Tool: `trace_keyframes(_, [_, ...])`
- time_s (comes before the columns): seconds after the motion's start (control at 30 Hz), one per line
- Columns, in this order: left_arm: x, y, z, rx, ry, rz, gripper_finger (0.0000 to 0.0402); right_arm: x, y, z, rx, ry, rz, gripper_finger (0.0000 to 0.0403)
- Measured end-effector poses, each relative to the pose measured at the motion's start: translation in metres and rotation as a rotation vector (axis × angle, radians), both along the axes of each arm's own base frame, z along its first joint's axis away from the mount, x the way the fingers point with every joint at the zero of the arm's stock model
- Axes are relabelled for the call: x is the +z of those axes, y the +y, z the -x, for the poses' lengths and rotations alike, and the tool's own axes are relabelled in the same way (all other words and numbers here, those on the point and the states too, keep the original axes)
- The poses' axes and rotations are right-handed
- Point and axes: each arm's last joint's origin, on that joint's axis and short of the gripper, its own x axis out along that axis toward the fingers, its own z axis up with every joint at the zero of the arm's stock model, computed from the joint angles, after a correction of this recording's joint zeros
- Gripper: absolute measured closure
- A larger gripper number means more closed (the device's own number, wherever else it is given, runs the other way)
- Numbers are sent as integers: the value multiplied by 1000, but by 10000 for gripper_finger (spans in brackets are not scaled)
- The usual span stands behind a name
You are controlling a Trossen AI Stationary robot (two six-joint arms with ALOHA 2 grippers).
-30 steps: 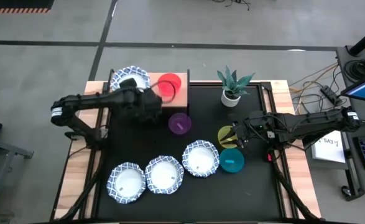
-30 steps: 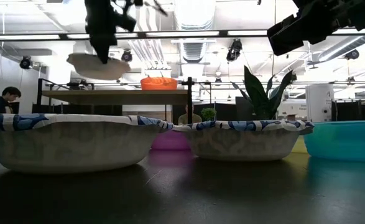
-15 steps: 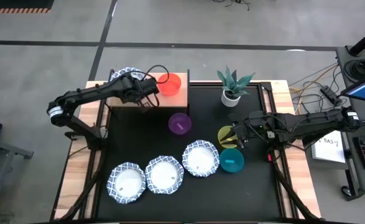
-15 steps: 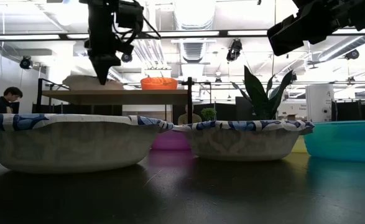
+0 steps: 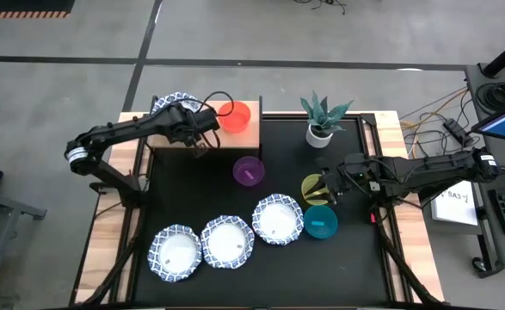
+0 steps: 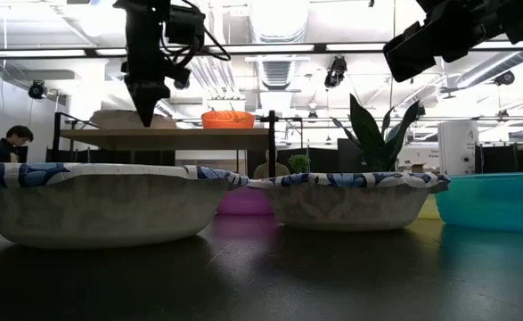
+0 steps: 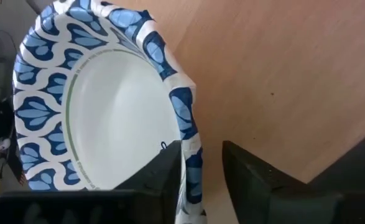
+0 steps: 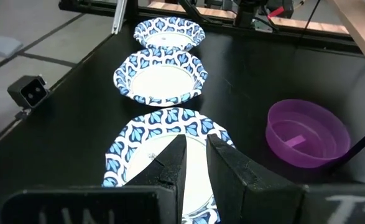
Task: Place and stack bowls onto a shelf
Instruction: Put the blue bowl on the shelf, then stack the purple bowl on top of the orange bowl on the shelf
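A white bowl with a blue-patterned rim (image 5: 164, 104) (image 7: 101, 112) rests by its base on the left end of the light-wood shelf (image 5: 249, 138) (image 6: 181, 136). A red bowl (image 5: 233, 116) sits beside it on the shelf. My left gripper (image 5: 193, 131) (image 7: 198, 171) is open and points down, with one finger inside that bowl's rim and one outside. My right gripper (image 5: 324, 191) (image 8: 196, 158) hovers high above the yellow bowl (image 5: 311, 187), its fingers a narrow gap apart and holding nothing. On the black mat sit three more patterned bowls (image 5: 227, 241), a purple bowl (image 5: 249, 170) and a teal bowl (image 5: 321, 222). My left gripper's fingers come from above and straddle the patterned bowl's rim (image 7: 189, 149) on the side nearest the mat. A gap shows between the rim and the outer finger (image 7: 250, 177). Whether the inner finger (image 7: 163, 174) touches the rim, I cannot tell. The bowl sits upright on the shelf.
A small white pot with a green spiky plant (image 5: 321, 119) stands on the table's far side, right of the shelf. The shelf's black legs (image 6: 271, 143) stand at the mat's far left. A person (image 6: 7, 143) shows in the room beyond.
My left gripper has carried the patterned bowl toward the table's far edge and down. The bowl, which hung above the shelf a second ago, now rests on the shelf's left end beside the red bowl.
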Motion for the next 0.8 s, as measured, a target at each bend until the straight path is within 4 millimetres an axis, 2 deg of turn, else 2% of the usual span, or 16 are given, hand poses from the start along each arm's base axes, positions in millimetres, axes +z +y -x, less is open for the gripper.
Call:
trace_keyframes(0.23, [15,-5,9,-10,-73,5,251,0,0,0,-32,10,-49,351])
trace_keyframes(0.47, [36,-15,25,-19,-201,-48,240,3,-3,-2,-164,-4,-118,351])
trace_keyframes(0.6, [43,-28,33,-91,-424,-63,244,8,-7,-4,-324,-55,-181,351])
trace_keyframes(0.7, [37,-48,39,-227,-612,-2,247,12,-11,-5,-457,-79,-229,351])
trace_keyframes(0.8, [32,-72,45,-351,-807,53,251,20,-12,-8,-494,-88,-261,351])
